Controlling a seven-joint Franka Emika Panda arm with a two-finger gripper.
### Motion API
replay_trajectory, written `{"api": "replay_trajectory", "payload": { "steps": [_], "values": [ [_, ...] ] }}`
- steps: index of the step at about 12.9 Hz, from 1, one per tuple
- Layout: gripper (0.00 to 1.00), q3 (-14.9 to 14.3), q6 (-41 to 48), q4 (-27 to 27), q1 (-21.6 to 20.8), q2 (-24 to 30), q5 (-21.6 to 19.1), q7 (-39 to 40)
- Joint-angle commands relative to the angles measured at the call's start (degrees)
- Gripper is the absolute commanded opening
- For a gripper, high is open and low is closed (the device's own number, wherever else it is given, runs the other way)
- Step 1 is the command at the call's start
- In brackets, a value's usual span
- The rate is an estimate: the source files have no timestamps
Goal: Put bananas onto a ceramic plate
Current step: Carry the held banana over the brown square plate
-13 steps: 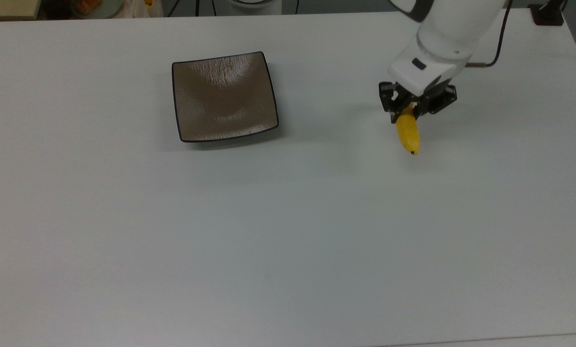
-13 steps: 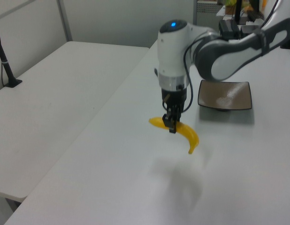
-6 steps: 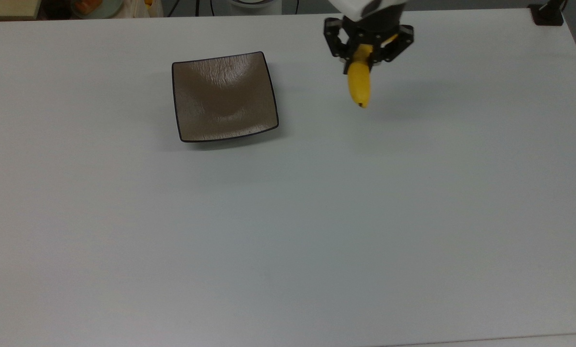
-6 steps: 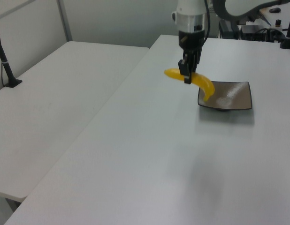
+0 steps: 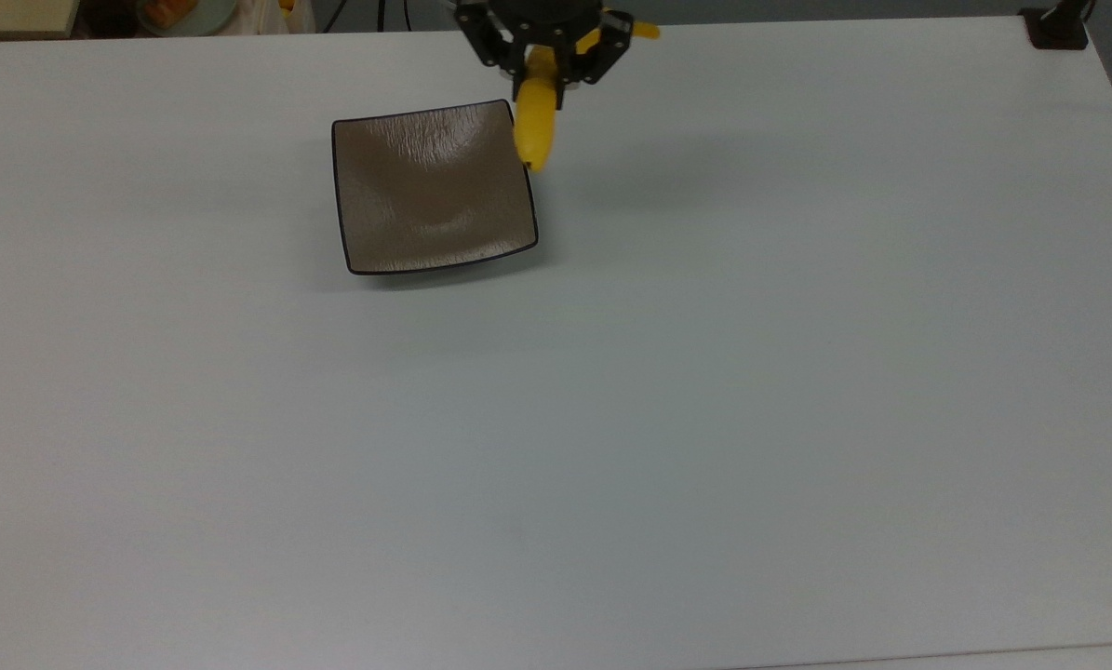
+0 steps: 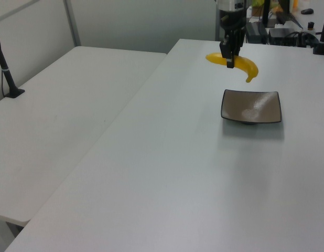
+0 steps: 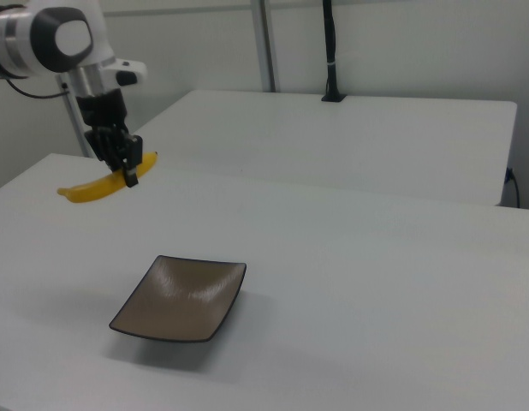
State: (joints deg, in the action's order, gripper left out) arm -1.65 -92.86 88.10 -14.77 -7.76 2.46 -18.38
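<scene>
Left view: black gripper point(image 6: 229, 58) clamped on yellow banana point(image 6: 240, 64), held aloft over white table point(image 6: 167, 173), by near edge of square brown ceramic plate point(image 6: 251, 106); plate bare, flat on table.

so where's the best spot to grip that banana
Around its middle, from above, fingers across the narrow width. The banana hangs roughly level in the gripper held there, both curved ends free, so it stays balanced above the table.
</scene>
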Motion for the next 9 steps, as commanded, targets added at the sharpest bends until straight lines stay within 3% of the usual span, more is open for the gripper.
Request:
{"api": "replay_trajectory", "payload": {
  "steps": [1, 5, 9],
  "values": [
    [0.0, -0.81, -0.65, 7.24, 2.45, 2.22, -1.31, 4.2],
    [0.0, -0.9, -3.97, 13.05, 6.67, 1.69, -1.4, 5.72],
    [0.0, -2.12, -12.94, 20.0, 7.56, 0.56, -1.58, 4.93]
  ]
}}
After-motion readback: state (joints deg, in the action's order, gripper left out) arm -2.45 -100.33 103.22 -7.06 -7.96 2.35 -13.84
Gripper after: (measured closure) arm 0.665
